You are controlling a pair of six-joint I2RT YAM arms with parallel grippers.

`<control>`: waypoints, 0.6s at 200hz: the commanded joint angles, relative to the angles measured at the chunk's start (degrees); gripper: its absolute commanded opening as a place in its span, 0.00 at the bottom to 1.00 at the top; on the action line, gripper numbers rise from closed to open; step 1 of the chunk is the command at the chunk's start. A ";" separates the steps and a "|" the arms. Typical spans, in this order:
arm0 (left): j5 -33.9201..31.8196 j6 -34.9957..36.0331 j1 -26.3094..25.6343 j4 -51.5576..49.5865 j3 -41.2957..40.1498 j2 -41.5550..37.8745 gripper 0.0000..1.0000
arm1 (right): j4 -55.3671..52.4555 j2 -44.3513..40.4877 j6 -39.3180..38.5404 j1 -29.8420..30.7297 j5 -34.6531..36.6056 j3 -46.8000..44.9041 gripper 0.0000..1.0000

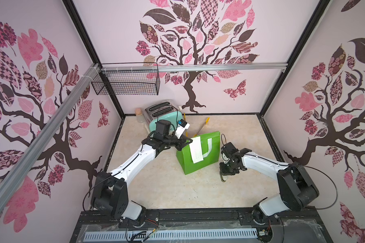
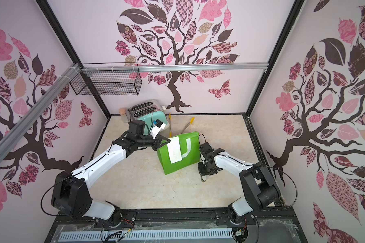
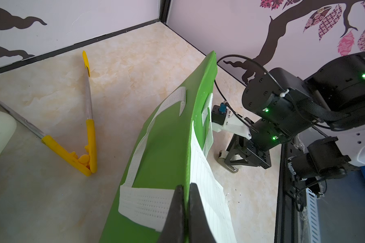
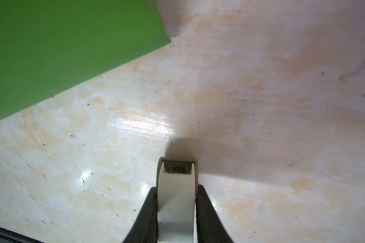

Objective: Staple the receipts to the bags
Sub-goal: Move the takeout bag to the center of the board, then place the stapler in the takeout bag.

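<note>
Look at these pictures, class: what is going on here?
A two-armed robot is preparing to staple a receipt to a green bag. Its left hand pinches the receipt against the bag's top edge, propping the bag up on the table. Its right hand grips a stapler beside the bag, not yet at the receipt.

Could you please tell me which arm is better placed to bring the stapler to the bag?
Right. The right gripper straddles the stapler on the table beside the bag, while the left gripper is pinching the bag's top edge.
</note>
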 commanded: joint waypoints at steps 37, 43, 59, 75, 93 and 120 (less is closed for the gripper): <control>0.52 -0.86 -0.21 1.75 -1.14 -0.88 0.00 | -0.93 -18.14 0.70 0.31 2.20 4.03 0.02; 0.71 -1.14 -0.25 2.03 -1.08 -0.76 0.00 | -0.40 -19.84 0.95 0.31 2.55 5.13 0.02; 0.74 -1.72 -0.62 2.49 -1.04 -0.37 0.00 | 2.08 -23.02 1.63 0.31 2.87 8.02 0.02; 0.65 -2.93 -0.98 3.13 -0.77 0.23 0.00 | 5.70 -24.13 2.54 0.39 2.56 11.11 0.02; 0.39 -4.39 -1.48 3.27 -0.14 1.10 0.00 | 10.44 -23.08 3.76 0.35 2.17 14.45 0.03; -0.38 -5.30 -2.43 3.41 0.51 1.58 0.00 | 19.10 -19.64 4.56 1.45 3.57 17.98 0.04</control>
